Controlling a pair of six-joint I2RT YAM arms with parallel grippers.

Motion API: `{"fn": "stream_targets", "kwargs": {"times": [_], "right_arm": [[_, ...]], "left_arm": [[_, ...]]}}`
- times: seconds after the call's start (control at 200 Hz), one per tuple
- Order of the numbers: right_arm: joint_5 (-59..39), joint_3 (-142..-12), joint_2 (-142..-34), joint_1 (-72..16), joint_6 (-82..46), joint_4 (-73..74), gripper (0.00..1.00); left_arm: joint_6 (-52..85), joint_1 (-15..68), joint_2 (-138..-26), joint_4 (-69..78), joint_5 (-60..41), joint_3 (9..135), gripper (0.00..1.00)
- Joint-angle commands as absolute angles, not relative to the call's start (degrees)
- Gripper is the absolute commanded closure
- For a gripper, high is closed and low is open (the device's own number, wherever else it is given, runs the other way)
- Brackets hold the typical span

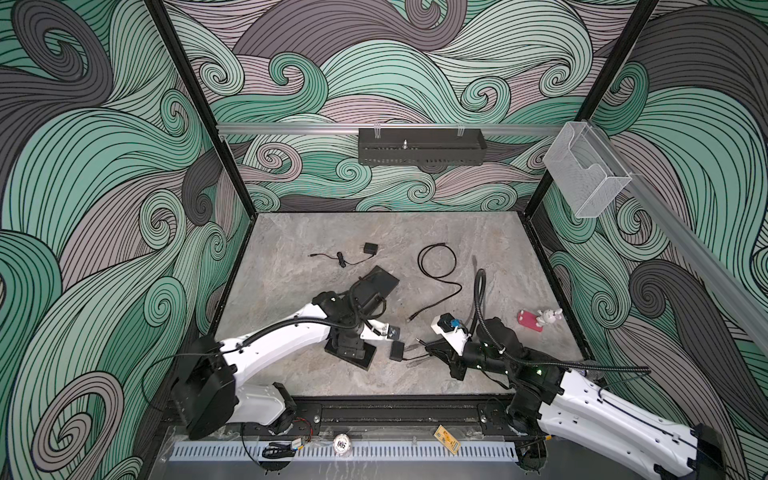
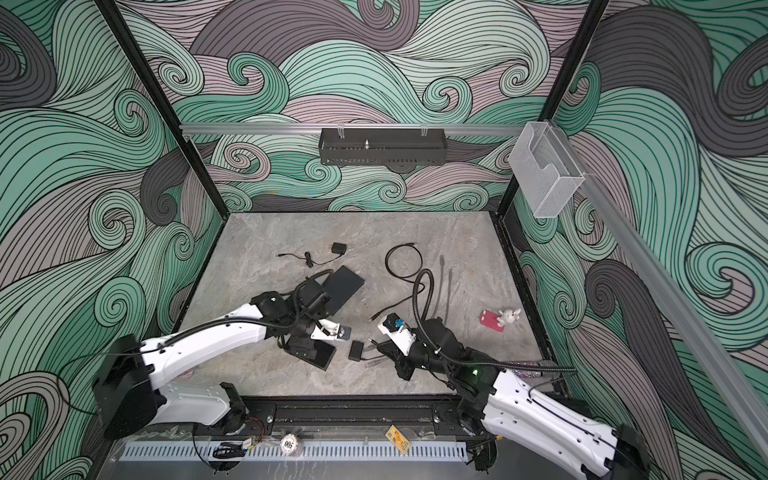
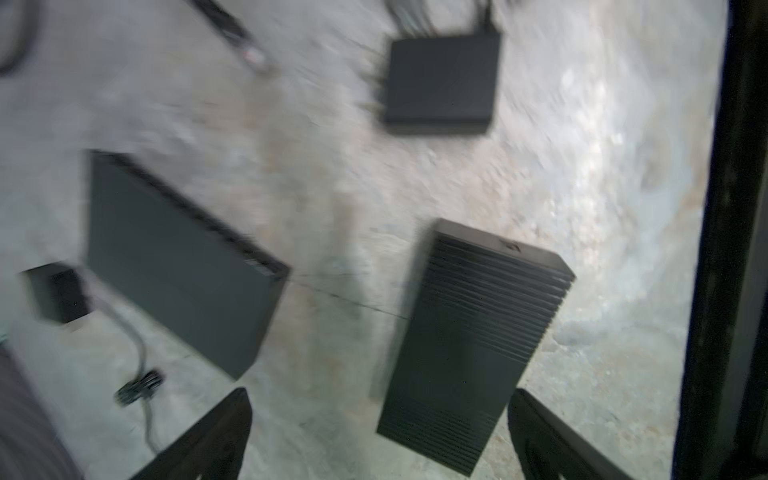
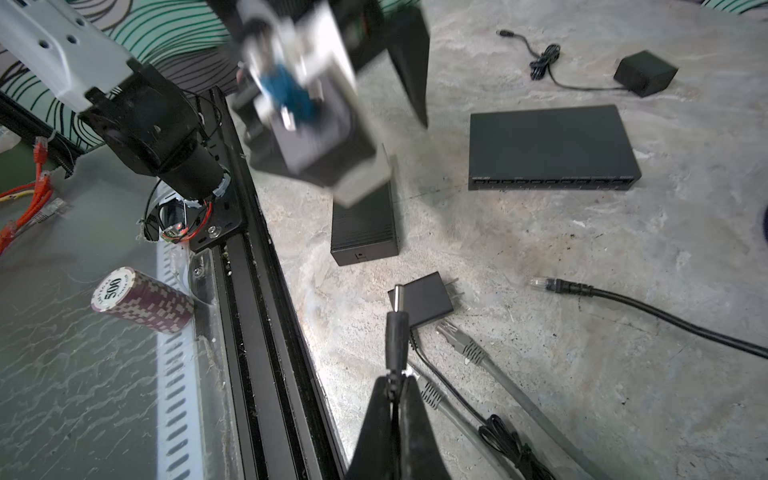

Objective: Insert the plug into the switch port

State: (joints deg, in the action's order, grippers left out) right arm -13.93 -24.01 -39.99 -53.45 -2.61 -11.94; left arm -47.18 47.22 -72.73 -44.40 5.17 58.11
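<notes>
Two black boxes lie ahead of the plug (image 4: 397, 328) in the right wrist view. The right gripper (image 4: 392, 384) is pinched shut on the plug's rear end, so the barrel sticks straight out from the jaws. Its axis aims close to the small socket (image 4: 360, 252) in the near end face of the ribbed box (image 4: 365, 224), just past the adapter (image 4: 422, 301). The switch (image 4: 548, 141) shows its row of ports (image 4: 552, 181) off to one side.

The left wrist view is blurred. The left gripper (image 3: 380, 395) stands wide open and empty over the ribbed box, whose long axis runs away from that camera.

In both top views the right gripper is the farther one from that end face, plug tip pointing left at it. That socket looks the likelier target, and the push should follow the plug's axis.
</notes>
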Motion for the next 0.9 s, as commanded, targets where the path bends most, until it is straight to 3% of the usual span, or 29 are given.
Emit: {"fn": "stream_targets", "kwargs": {"times": [0.0,0.05,0.205,0.25,0.33,0.405,0.515,0.685,0.896], "right_arm": [[-14.4,-23.7,-45.1,-56.2,-4.5,-7.2,1.0],[-13.6,-24.6,-48.6,-58.4,-4.4,-6.2,1.0],[-12.0,-27.8,-60.1,-64.1,-4.2,-3.2,1.0],[-11.8,-28.1,-63.0,-64.8,-4.5,-1.6,1.0],[-11.4,-28.9,-67.8,-65.8,-4.5,1.7,1.0],[-11.4,-30.4,-72.8,-66.0,-4.2,3.4,1.0],[-11.9,-32.8,-79.2,-66.2,-3.1,5.5,1.0],[-11.4,-34.4,-86.6,-66.2,-3.5,11.6,1.0],[-11.5,-35.9,-91.9,-66.2,-5.2,15.7,1.0]], "left_arm": [[-23.5,44.1,-66.7,-42.1,5.8,64.0,0.01],[-11.9,40.6,-64.1,-39.6,7.1,64.0,0.01],[16.1,24.3,-57.6,-36.3,-4.5,57.7,0.02],[21.6,21.4,-56.8,-35.2,-8.0,54.4,0.1],[30.8,18.7,-56.4,-33.0,-11.3,48.1,0.34],[36.9,17.8,-56.5,-29.0,-12.8,41.3,0.41],[39.6,17.8,-58.0,-25.8,-13.0,35.2,0.47],[37.1,17.8,-60.5,-31.2,-10.4,35.6,0.43],[35.5,17.8,-60.0,-29.8,-8.3,33.8,0.45]]}}
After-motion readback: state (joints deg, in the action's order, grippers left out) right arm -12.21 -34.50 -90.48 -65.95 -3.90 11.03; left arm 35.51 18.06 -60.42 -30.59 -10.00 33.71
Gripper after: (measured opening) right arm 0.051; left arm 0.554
